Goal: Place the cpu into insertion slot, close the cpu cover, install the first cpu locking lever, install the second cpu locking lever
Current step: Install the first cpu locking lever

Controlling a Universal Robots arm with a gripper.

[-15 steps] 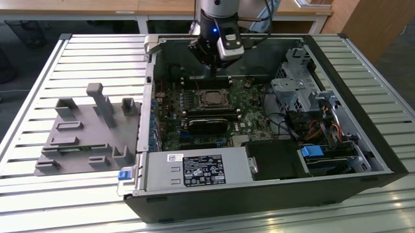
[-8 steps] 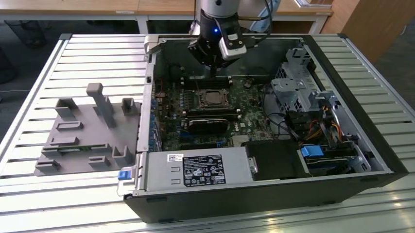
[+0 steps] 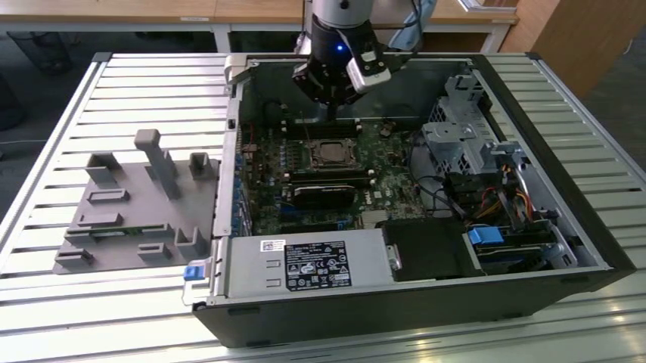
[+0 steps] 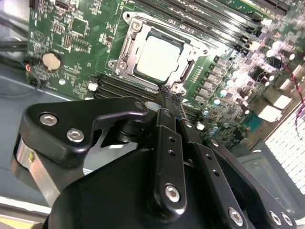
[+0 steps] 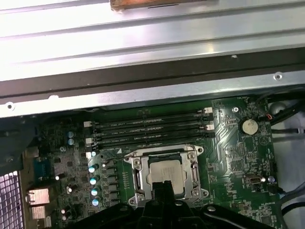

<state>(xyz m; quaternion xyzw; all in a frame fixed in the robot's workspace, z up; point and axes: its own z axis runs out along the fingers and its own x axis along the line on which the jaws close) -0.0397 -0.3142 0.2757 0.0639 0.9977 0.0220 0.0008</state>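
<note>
My gripper [image 4: 170, 97] is clenched, its tips pressed together with nothing I can see between them, hanging just at the socket's edge. Right beyond it the cpu [image 4: 156, 55] sits in its slot, and the cpu cover [image 4: 125, 47] lies flat around it. The green motherboard [image 4: 71, 43] lies inside the open computer case [image 3: 404, 318].

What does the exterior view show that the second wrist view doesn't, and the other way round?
The exterior view gives the wide scene: the whole open computer case on a slatted table, a grey fixture block at the exterior view's left, and the arm reaching in from above. The second wrist view gives close detail: the black pincer right by the socket, and a coin battery on the board. Both share the green motherboard, with the cpu seated in its socket and the cpu cover lying down over it.
</note>
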